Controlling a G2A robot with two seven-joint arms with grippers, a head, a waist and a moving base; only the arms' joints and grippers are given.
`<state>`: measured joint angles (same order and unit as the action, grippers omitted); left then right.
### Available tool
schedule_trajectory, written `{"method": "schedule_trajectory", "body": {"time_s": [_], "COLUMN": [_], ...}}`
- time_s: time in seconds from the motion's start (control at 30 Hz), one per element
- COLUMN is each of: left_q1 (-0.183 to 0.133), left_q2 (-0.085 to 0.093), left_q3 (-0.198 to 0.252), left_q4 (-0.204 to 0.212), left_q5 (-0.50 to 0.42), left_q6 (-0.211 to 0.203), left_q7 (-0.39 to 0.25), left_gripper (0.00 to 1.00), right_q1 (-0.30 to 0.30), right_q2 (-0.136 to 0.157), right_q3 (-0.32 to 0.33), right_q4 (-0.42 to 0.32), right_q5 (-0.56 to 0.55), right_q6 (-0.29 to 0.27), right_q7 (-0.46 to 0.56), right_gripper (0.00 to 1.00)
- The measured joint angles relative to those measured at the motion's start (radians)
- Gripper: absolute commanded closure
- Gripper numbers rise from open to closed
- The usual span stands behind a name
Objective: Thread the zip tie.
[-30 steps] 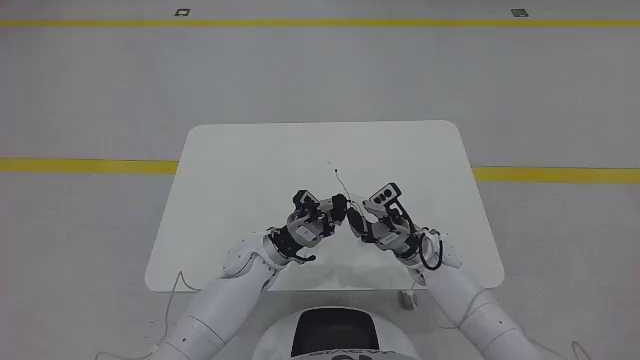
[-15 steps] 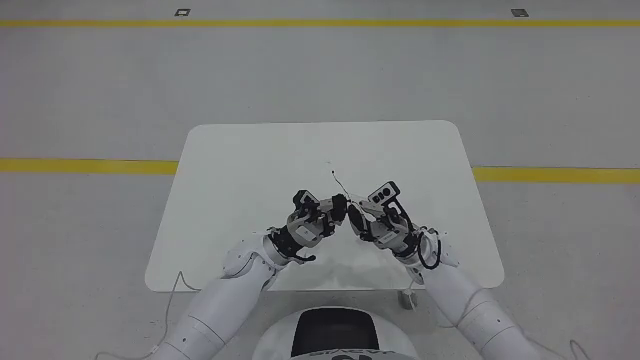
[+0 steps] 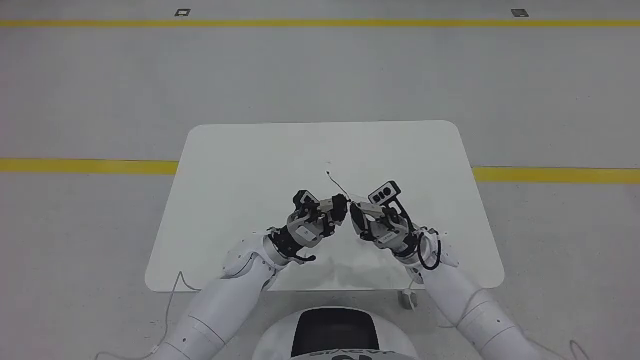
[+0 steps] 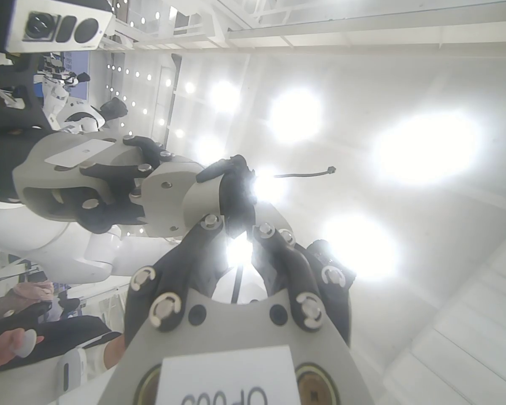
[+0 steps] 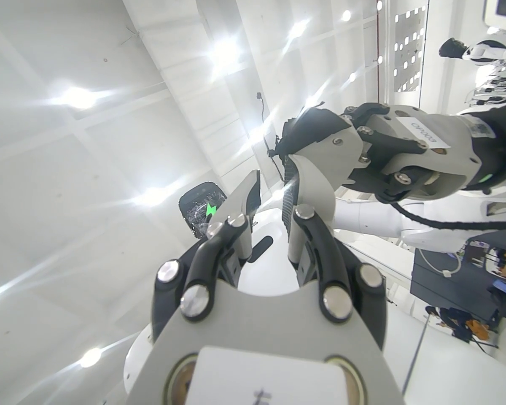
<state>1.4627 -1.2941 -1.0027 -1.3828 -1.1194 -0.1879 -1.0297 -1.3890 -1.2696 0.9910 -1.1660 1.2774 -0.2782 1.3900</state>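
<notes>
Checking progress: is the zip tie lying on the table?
No, the zip tie juts into the air between the left gripper and right gripper.

Both arms bend inward above the near half of the tabletop (image 3: pixel 250 160), wrists angled toward each other, tips almost meeting. Left tool (image 3: pixel 337 206) pinches the zip tie (image 4: pixel 303 175); right tool (image 3: pixel 355 217) has fingers (image 5: pixel 246 208) slightly parted
</notes>
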Motion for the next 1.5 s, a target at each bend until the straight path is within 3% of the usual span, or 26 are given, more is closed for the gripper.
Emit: {"method": "schedule_trajectory", "body": {"time_s": [1.27,1.5], "left_q1": [0.0,0.0], "left_q2": [0.0,0.0], "left_q3": [0.0,0.0], "left_q4": [0.0,0.0], "left_q5": [0.0,0.0], "left_q6": [0.0,0.0], "left_q7": [0.0,0.0], "left_gripper": [1.0,1.0], "right_q1": [0.025,0.025], "right_q2": [-0.027,-0.032], "right_q3": [0.011,0.017], "right_q4": [0.053,0.058], "right_q5": [-0.02,-0.023], "right_q6": [0.002,0.004], "right_q7": [0.0,0.0], "right_gripper": [0.89,0.94]}}
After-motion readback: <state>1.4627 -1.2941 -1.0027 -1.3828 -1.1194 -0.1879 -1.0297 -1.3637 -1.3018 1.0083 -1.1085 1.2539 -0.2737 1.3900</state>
